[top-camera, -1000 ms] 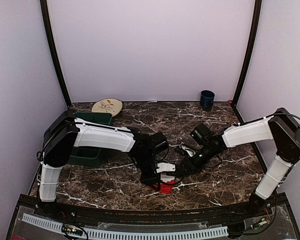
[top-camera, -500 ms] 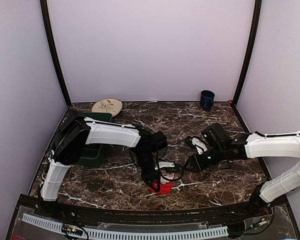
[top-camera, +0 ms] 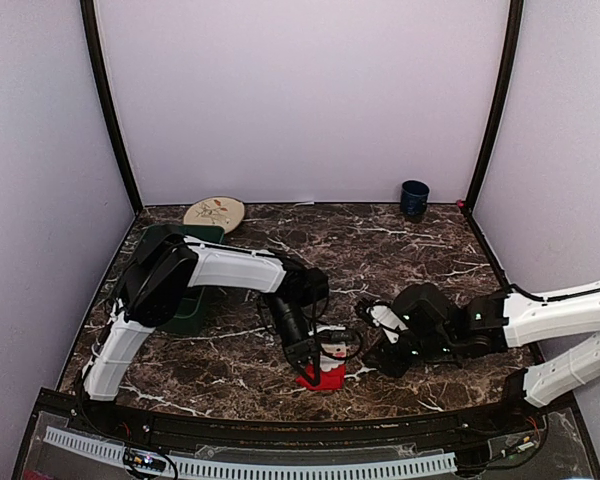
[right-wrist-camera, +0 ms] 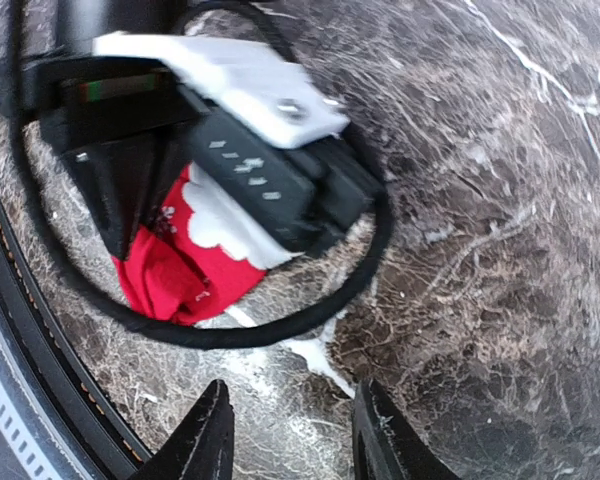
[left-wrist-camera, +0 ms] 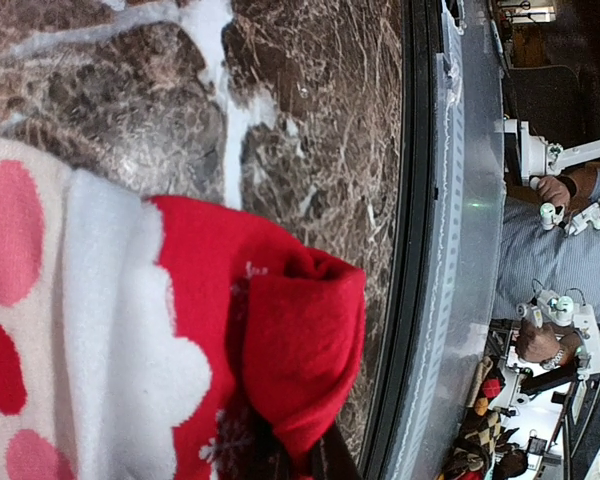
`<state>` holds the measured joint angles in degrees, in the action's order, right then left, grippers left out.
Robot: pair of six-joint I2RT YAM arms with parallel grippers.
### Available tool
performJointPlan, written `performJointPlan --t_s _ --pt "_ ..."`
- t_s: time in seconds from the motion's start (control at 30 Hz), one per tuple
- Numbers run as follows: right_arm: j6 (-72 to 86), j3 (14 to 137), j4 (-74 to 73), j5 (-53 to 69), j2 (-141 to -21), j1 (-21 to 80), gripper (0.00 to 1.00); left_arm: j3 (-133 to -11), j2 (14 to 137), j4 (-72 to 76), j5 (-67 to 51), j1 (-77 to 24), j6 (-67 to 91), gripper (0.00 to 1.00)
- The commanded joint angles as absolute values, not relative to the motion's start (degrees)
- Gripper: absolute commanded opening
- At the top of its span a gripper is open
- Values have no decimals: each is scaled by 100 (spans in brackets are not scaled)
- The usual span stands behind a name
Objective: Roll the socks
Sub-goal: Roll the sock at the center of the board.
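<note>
The red sock (top-camera: 323,375) with white snowflakes and a scalloped white trim lies bunched near the table's front edge. It fills the left wrist view (left-wrist-camera: 250,340), its red end folded over. My left gripper (top-camera: 307,362) is shut on the red sock, pinching the folded red end. The sock also shows in the right wrist view (right-wrist-camera: 185,265), partly under the left wrist. My right gripper (right-wrist-camera: 292,440) is open and empty, a little to the right of the sock, over bare marble. The black sock is out of view.
A green bin (top-camera: 188,290) stands at the left, a round plate (top-camera: 215,212) behind it. A dark blue cup (top-camera: 414,198) stands at the back right. A black cable (right-wrist-camera: 280,320) loops around the left wrist. The table's front rail (top-camera: 280,445) is close to the sock.
My right gripper has risen a little. My left gripper stays down on the red sock.
</note>
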<state>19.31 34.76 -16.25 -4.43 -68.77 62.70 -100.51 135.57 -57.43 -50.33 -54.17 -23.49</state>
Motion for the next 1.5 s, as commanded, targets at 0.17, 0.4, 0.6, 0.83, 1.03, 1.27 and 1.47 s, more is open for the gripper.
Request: performJointPlan --t_s 0.17,0.4,0.6,0.83,1.03,1.27,1.47 --pt "776 3844 -1281 -784 -7497 6979 39 -10201 13806 -5932 -5009 -5239 -2285 5" --pt "-12 4375 -1209 -843 -8240 7358 40 -10266 13892 -5968 -5103 -5240 -2291 6" --pt "-315 4597 -1211 -861 -8554 7476 40 -10295 13901 -5991 -5205 -5241 -2317 5" --pt "-463 4624 -1168 -818 -8770 7580 41 -10315 13869 -6040 -5389 -5247 -2325 5" --pt "-551 4676 -1039 -970 -9016 7587 42 -10269 13820 -6047 -5436 -5251 -2355 5" --pt "-621 4819 -1024 -1209 -9303 7592 45 -10250 13817 -6047 -5518 -5306 -2395 5" --pt "-668 4837 -1078 -1331 -9396 7588 46 -10223 13809 -6056 -5527 -5361 -2418 5"
